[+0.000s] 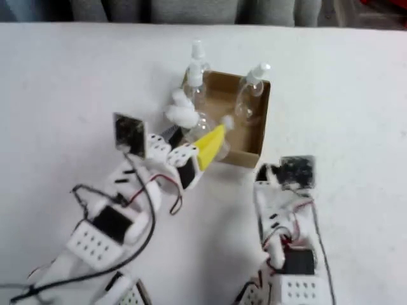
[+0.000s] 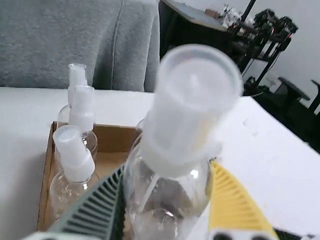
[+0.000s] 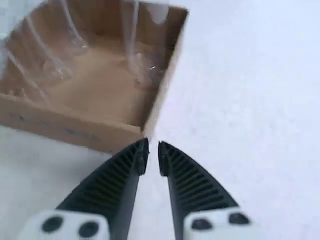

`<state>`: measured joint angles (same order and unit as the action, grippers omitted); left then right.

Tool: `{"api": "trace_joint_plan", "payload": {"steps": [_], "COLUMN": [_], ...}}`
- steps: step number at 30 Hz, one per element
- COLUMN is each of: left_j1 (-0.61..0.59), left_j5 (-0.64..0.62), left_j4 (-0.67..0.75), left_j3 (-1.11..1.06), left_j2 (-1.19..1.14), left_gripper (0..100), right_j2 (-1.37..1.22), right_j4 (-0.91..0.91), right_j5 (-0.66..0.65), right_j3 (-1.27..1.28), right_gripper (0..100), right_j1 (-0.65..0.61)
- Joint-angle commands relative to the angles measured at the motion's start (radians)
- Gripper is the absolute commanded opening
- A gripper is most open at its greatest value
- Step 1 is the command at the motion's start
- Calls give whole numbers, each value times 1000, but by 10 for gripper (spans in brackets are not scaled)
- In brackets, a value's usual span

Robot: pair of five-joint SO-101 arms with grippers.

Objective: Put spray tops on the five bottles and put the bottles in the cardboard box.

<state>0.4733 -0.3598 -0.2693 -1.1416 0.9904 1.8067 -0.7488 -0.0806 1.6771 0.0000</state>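
Left jaws hold a capped bottle at the box edge; right jaws empty.
Centre-left of the high view, the left gripper (image 2: 167, 200) is clamped on the bottle (image 2: 175, 150) by the cardboard box's (image 1: 240, 155) near wall. Risk: it clips the wall or topples the standing bottles (image 1: 251, 86) inside. Lower right, the right gripper (image 3: 152, 152) has its jaws nearly closed. No readable labels.

The spray bottle (image 2: 165, 215) held in the left gripper (image 2: 166, 172) is clear, glossy plastic. Its spray top (image 2: 195, 100) is frosted, translucent white plastic. One finger of that gripper is ribbed grey-green plastic and the other ribbed yellow, both matt. The right gripper (image 3: 152, 150) has matt black ribbed plastic fingers. Just ahead of it, the cardboard box (image 3: 75, 127) is dull brown cardboard on a smooth, matt white table (image 3: 250, 90).
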Motion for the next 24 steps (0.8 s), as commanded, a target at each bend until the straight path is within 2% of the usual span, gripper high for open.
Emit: {"api": "trace_joint_plan", "payload": {"steps": [1,5,10,18,24], "left_j1": [1,2,45,122,113], "left_j5": [48,48,51,218,235], "left_j4": [46,164,301,499,535], "left_j3": [150,221,241,245,353], "left_j2": [-182,-337,-460,-656,-802], "left_gripper": [20,20,20,20,20], "right_j2": [-21,-21,-21,-21,-21], "right_j4": [31,30,30,15,12], "right_j5": [-15,-15,-15,-15,-15], "right_j3": [14,14,14,14,14], "right_gripper": [15,15,15,15,15], "right_j1": [107,162,165,163,162]}}
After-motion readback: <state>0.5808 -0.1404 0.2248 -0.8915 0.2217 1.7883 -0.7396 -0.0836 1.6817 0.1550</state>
